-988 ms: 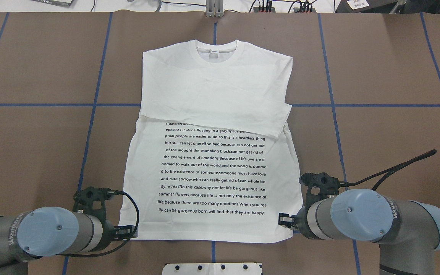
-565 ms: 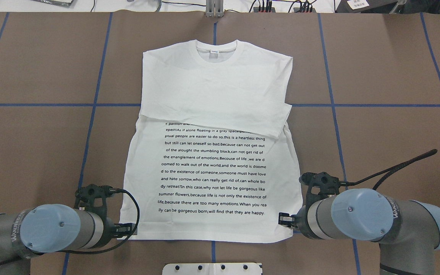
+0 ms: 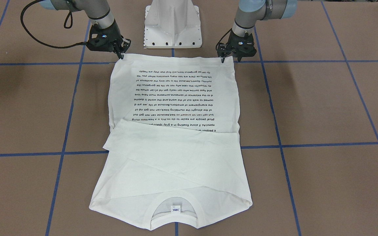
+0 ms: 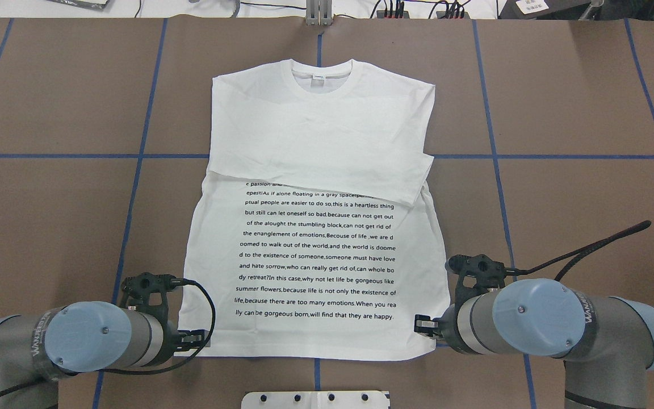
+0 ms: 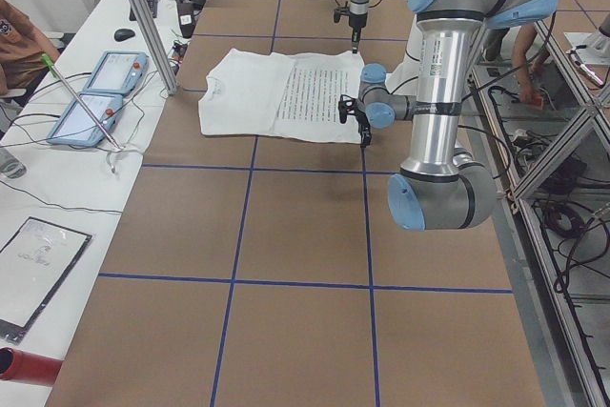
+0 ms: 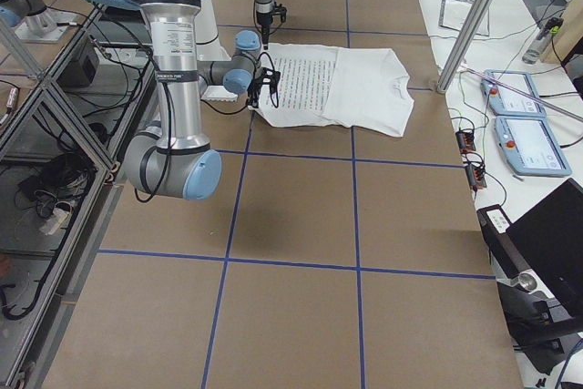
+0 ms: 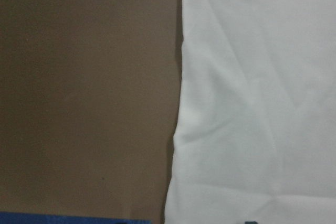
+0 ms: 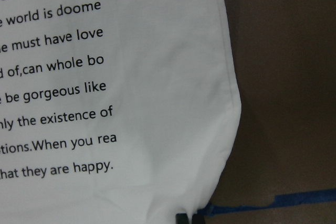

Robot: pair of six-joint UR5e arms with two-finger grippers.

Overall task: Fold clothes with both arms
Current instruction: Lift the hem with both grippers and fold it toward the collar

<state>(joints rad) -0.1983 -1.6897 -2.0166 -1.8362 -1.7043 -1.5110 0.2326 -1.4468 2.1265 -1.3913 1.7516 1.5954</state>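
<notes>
Two hem corners of the white shirt (image 4: 315,255), flat on the desk (image 4: 560,113), are attended. In the last second my left claw (image 4: 195,339) began closing at its corner; the right claw (image 4: 424,325) held. The right has closed, the left not yet; the lift looks next.

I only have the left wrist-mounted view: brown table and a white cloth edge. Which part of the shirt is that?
Observer: The hem corner of the shirt on the robot's left; the left arm has its jaws there.
Operator: Are sleeves sticking out?
Observer: No; folded cloth lies across the chest, covering the top lines of the printed text.
Operator: The other arm?
Observer: The right arm is at the opposite hem corner.
</notes>
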